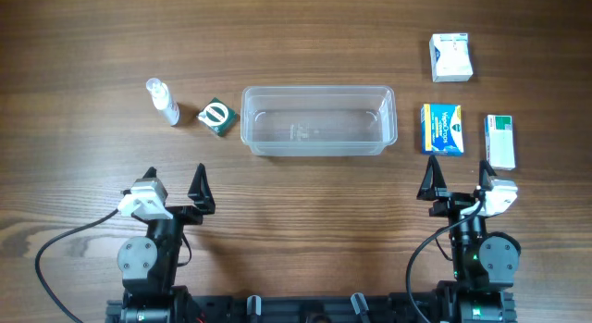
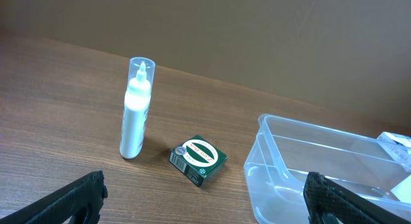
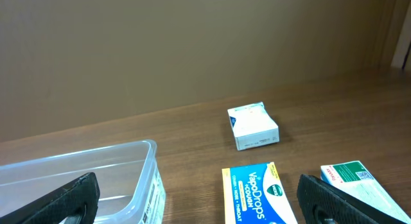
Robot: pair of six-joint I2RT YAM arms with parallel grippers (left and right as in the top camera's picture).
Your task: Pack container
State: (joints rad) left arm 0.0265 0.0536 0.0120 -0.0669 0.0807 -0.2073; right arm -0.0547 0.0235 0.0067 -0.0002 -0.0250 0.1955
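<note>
I've got the left gripper [image 1: 174, 186] and right gripper [image 1: 457, 180] both spread wide and empty at the near edge, the clear rectangular plastic container [image 1: 318, 90] empty mid-table, the small clear spray bottle [image 1: 163, 101] and dark-green cardboard box [image 1: 216, 117] to its left and the blue-and-yellow cardboard box [image 1: 442, 129] to its right, likely so each arm loads from its own side.

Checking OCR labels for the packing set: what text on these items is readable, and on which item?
"VapoDrops": blue and yellow box
"+COUGH": same box, beside the brand name; its finer print is blurred
Small green box: round label, lettering blurred
White box: print too small to read
White and green box: red word, unreadable
Spray bottle: no text seen
</note>
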